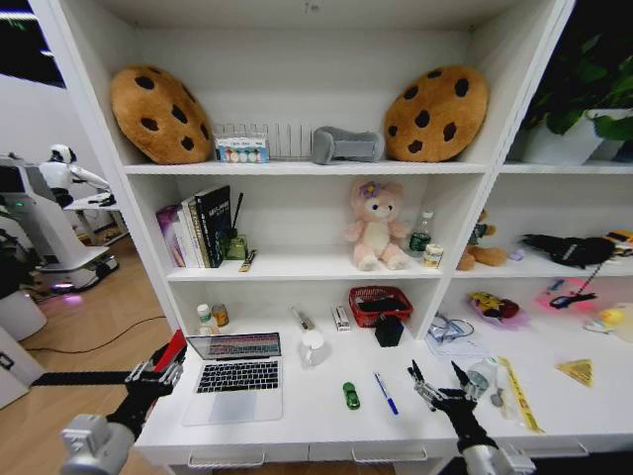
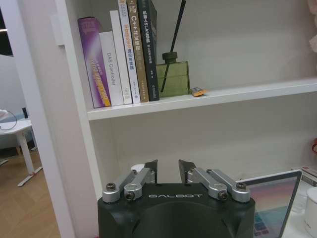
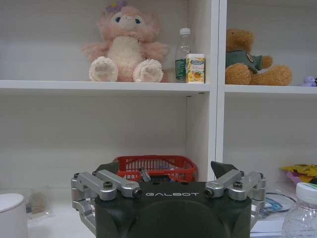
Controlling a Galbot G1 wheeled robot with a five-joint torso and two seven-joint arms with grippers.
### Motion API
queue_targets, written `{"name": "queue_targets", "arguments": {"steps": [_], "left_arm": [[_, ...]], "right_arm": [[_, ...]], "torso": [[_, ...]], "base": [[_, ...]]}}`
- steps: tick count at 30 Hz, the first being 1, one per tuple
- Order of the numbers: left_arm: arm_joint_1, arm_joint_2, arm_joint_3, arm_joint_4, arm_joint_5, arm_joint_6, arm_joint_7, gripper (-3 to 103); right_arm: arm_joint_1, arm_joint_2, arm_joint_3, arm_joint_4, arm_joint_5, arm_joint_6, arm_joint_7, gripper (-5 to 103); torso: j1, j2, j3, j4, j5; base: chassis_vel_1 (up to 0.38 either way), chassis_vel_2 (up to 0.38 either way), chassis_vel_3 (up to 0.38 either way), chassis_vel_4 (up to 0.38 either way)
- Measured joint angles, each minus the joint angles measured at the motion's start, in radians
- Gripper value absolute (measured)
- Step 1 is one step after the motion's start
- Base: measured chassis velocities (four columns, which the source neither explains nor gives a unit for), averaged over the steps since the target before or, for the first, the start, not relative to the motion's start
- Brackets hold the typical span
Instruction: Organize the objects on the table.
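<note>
On the white table (image 1: pixel 316 421) stands an open silver laptop (image 1: pixel 237 379) at the front left, its screen also showing in the left wrist view (image 2: pixel 275 201). A tiny green toy car (image 1: pixel 351 396) and a blue pen (image 1: pixel 386 393) lie to its right. Two small jars (image 1: pixel 209 317) stand behind the laptop by the shelf wall. My left gripper (image 1: pixel 158 371) (image 2: pixel 168 171) hovers at the laptop's left edge, its fingers a narrow gap apart and holding nothing. My right gripper (image 1: pixel 440 381) (image 3: pixel 166 173) hangs wide open and empty, right of the blue pen.
A white mug (image 1: pixel 314 346), a black box (image 1: pixel 389 330) and a red basket (image 1: pixel 381 305) sit at the back of the desk. A clear bottle (image 1: pixel 482 376) and a yellow ruler (image 1: pixel 519 394) lie by the right gripper. Shelves with books, plush toys and cushions rise behind.
</note>
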Motion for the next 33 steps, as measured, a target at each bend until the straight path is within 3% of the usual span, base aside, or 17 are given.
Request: {"name": "queue_targets", "arguments": {"steps": [2, 3, 5, 6, 8, 13, 15, 16, 19, 22, 25, 33], "left_arm": [[-0.052, 0.086, 0.01, 0.03, -0.046, 0.01, -0.012, 17], [-0.052, 0.086, 0.01, 0.03, -0.046, 0.01, -0.012, 17], [-0.131, 0.188, 0.026, 0.063, -0.105, 0.022, -0.03, 6], [-0.131, 0.188, 0.026, 0.063, -0.105, 0.022, -0.03, 6], [-0.2, 0.281, 0.062, 0.098, -0.169, 0.035, -0.055, 1], [-0.27, 0.366, 0.149, 0.145, -0.213, 0.042, -0.071, 0], [-0.326, 0.405, 0.248, 0.176, -0.216, 0.044, -0.074, 0], [-0.326, 0.405, 0.248, 0.176, -0.216, 0.044, -0.074, 0], [-0.403, 0.437, 0.386, 0.201, -0.219, 0.051, -0.086, 0], [-0.457, 0.445, 0.466, 0.217, -0.219, 0.058, -0.094, 0], [-0.481, 0.438, 0.513, 0.232, -0.215, 0.066, -0.102, 0], [-0.455, 0.429, 0.525, 0.233, -0.233, 0.095, -0.099, 0]], "right_arm": [[0.003, 0.001, 0.0, -0.005, -0.007, -0.005, 0.007, 100], [0.003, 0.001, 0.0, -0.005, -0.007, -0.005, 0.007, 100], [0.006, 0.004, 0.0, -0.013, -0.013, -0.006, 0.01, 100], [0.006, 0.004, 0.0, -0.013, -0.013, -0.006, 0.01, 100], [0.012, 0.008, -0.001, -0.026, -0.023, -0.007, 0.013, 100], [0.025, 0.014, -0.005, -0.044, -0.051, -0.007, 0.029, 100], [0.03, 0.015, -0.005, -0.05, -0.054, -0.009, 0.035, 100], [0.03, 0.015, -0.005, -0.05, -0.054, -0.009, 0.035, 100], [0.035, 0.013, -0.001, -0.061, -0.053, -0.014, 0.04, 100], [0.039, 0.011, 0.0, -0.066, -0.051, -0.019, 0.042, 100], [0.043, 0.012, 0.0, -0.07, -0.048, -0.021, 0.054, 100], [0.043, 0.02, 0.005, -0.077, -0.037, -0.02, 0.061, 100]], "torso": [[0.0, 0.0, 0.0, 0.0003, -0.0002], [0.0, 0.0, 0.0, 0.0003, -0.0002], [0.0, 0.0, 0.0, 0.0, -0.0002], [0.0, 0.0, 0.0, 0.0, -0.0002], [0.0, 0.0, 0.0, -0.0003, 0.0], [0.0, 0.0, 0.0, -0.0001, 0.0001], [0.0, 0.0, 0.0, -0.0001, 0.0001], [0.0, 0.0, 0.0, -0.0001, 0.0001], [0.0, 0.0, 0.0, -0.0001, 0.0001], [0.0, 0.0, 0.0, -0.0002, 0.0003], [0.0, 0.0, 0.0, -0.0001, 0.0002], [0.0, 0.0, 0.0, 0.0, 0.0001]], "base": [[0.0, 0.0, 0.0, 0.0], [0.0, 0.0, 0.0, 0.0], [0.0, 0.0, 0.0, 0.0], [0.0, 0.0, 0.0, 0.0], [0.0, 0.0, 0.0, 0.0], [0.0, 0.0, 0.0, 0.0], [0.0, 0.0, 0.0, 0.0], [0.0, 0.0, 0.0, 0.0], [0.0, 0.0, 0.0, 0.0], [0.0, 0.0, 0.0, 0.0], [0.0, 0.0, 0.0, 0.0], [0.0, 0.0, 0.0, 0.0]]}}
